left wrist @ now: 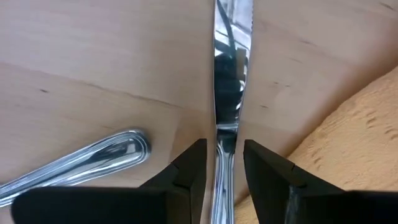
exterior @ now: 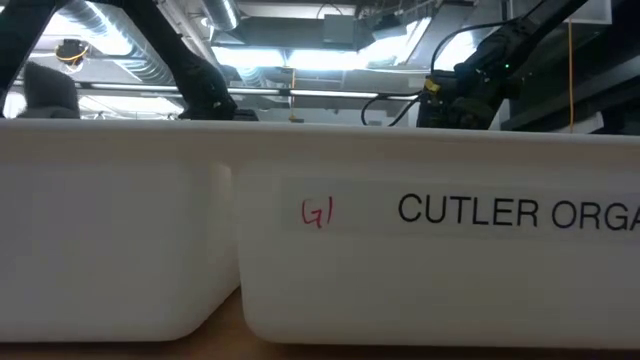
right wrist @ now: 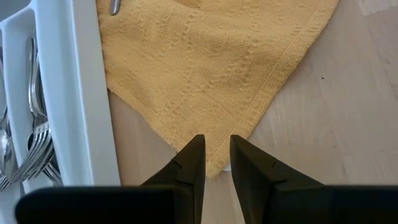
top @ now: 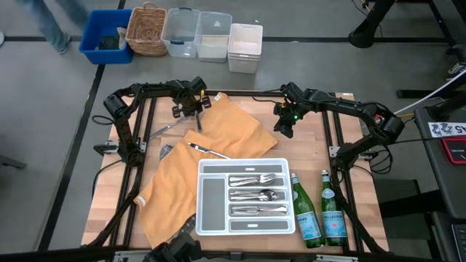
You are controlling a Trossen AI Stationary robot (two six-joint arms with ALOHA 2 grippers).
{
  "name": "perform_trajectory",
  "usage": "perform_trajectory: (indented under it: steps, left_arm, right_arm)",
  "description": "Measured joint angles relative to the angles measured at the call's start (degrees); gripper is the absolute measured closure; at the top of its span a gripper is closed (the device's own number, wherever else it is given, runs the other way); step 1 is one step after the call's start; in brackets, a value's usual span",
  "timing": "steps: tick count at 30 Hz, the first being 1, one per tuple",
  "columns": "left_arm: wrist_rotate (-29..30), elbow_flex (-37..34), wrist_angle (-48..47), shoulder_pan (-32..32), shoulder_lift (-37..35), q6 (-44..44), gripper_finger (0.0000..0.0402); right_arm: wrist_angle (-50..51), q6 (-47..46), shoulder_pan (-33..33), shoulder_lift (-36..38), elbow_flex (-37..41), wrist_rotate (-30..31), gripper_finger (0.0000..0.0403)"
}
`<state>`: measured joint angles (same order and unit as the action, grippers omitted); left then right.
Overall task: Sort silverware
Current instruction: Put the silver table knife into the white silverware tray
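Left gripper (left wrist: 219, 163) is open around a table knife (left wrist: 231, 74); right gripper (right wrist: 216, 158) hovers by the cloth.

Just left of the table's centre, the left fingers (left wrist: 186, 171) are open around the knife's handle, another piece of silverware (left wrist: 81, 163) lying beside it. A further piece (top: 206, 150) rests on the orange cloth (top: 218, 127). The white tray (top: 245, 223) (three compartments filled) holds sorted silverware (top: 256, 195). The right fingers (right wrist: 252, 165) stand slightly apart, gripping nothing, above the cloth's corner.

The left arm's tool (left wrist: 217, 171) points down at the tabletop's left part, its fingers slightly parted. The right arm's tool (right wrist: 216, 158) hovers just right of centre, fingers slightly parted.
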<state>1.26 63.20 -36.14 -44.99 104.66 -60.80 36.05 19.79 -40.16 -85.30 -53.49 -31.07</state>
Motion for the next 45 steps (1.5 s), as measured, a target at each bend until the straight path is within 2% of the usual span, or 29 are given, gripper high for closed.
perform_trajectory:
  steps: [12,19,23,29,37,45]
  left_arm:
    - [0.79,0.0,0.86,0.07,0.0,-3.43,0.0306]
    - [2.36,0.0,0.78,0.11,0.03,-3.73,0.0306]
    - [2.39,0.0,0.74,0.11,0.28,-2.92,0.0306]
    - [2.4,0.0,-1.99,0.11,0.39,-1.59,0.0306]
    - [2.44,0.0,-11.56,0.11,0.39,1.23,0.0306]
    - [3.48,0.0,-11.4,0.15,0.39,-0.43,0.0306]
  right_arm:
    - [-2.73,0.17,0.0,0.0,0.0,-0.47,0.0325]
    - [-4.54,1.54,0.01,0.45,0.0,-12.83,0.0325]
    - [-4.22,2.88,0.02,1.75,0.0,-16.79,0.0325]
    - [-4.28,3.66,0.0,4.53,0.0,-17.04,0.0325]
    - [-4.19,4.24,0.0,8.19,0.0,-16.76,0.0325]
    - [-4.13,4.21,0.0,8.35,0.0,-14.99,0.0325]
